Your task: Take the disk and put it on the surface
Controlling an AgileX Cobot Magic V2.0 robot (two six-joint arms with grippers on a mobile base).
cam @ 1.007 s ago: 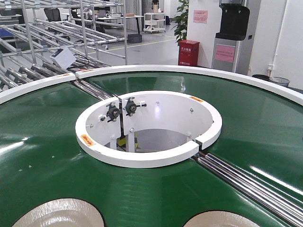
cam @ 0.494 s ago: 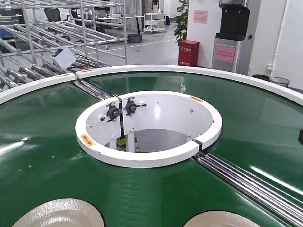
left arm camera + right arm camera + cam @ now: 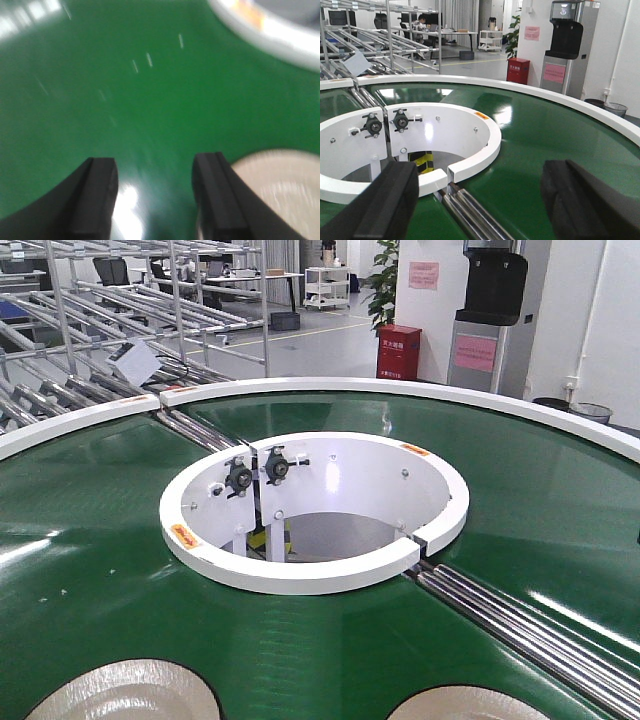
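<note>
Two pale round disks lie on the green belt at the bottom of the front view, one on the left (image 3: pixel 120 695) and one on the right (image 3: pixel 465 706), both cut off by the frame edge. In the blurred left wrist view, a disk (image 3: pixel 280 190) lies at the lower right, just beyond the right finger. My left gripper (image 3: pixel 155 165) hangs open over bare belt beside it, holding nothing. My right gripper (image 3: pixel 480 172) is wide open above the belt near the rollers, with nothing between its fingers. The surface is in view.
The green ring conveyor (image 3: pixel 90 540) circles a white inner ring (image 3: pixel 300 575) with an open well. Steel rollers (image 3: pixel 520 625) cross the belt at the right and another set (image 3: pixel 195 425) at the back left. A white outer rim (image 3: pixel 400 390), racks and a water dispenser stand behind.
A dark part at the right edge of the front view half a second ago has almost slipped out of frame. The disks and belt look the same.
</note>
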